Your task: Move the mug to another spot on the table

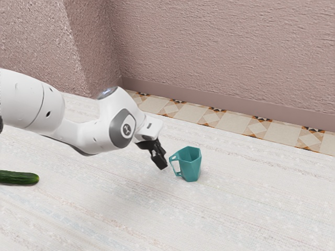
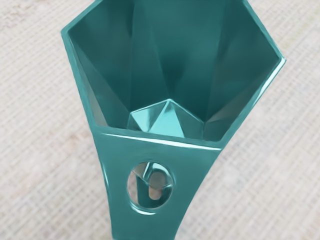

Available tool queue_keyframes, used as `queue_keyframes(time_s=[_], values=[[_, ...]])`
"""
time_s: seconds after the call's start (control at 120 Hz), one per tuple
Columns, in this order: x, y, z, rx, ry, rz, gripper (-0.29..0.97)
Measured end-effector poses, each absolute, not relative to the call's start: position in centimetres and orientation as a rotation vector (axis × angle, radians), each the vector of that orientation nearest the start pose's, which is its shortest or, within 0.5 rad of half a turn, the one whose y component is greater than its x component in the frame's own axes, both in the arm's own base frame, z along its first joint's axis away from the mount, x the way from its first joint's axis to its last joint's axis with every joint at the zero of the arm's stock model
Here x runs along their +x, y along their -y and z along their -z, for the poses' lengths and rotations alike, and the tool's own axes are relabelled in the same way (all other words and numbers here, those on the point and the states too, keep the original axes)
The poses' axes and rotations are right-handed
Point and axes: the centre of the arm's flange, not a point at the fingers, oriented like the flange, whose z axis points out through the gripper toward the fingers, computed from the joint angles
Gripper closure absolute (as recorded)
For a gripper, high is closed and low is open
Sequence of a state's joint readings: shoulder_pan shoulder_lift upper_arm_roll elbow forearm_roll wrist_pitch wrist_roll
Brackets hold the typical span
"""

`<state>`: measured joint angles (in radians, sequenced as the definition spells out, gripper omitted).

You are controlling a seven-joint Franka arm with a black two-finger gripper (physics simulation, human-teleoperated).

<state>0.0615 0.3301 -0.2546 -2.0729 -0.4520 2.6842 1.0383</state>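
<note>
The pale wood-grain table [image 1: 246, 209] spread beneath my black claw [image 1: 162, 163]. On it, just ahead of the claw, the faceted teal mug [image 1: 190, 164] stood upright, handle toward me. I couldn't tell whether the claw was open or closed. I judged the mug unlifted, with grasping, carrying and setting down still left.

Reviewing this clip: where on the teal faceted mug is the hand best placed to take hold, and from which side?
Likely the flat pierced handle of the teal faceted mug, approached from the exterior view's left and slightly above. The mug stands upright with that handle turned toward the black hand, and the handle's broad flat faces suit a pinch.
</note>
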Motion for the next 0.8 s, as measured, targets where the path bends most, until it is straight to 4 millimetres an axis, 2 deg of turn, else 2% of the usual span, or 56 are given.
queue_keyframes(time_s=[0.283, 0.8], values=[[60.8, 11.1, -29.4, -2.986, -1.348, 0.654, 0.01], [61.6, 11.3, -28.4, -2.989, -1.351, 0.662, 0.14]])
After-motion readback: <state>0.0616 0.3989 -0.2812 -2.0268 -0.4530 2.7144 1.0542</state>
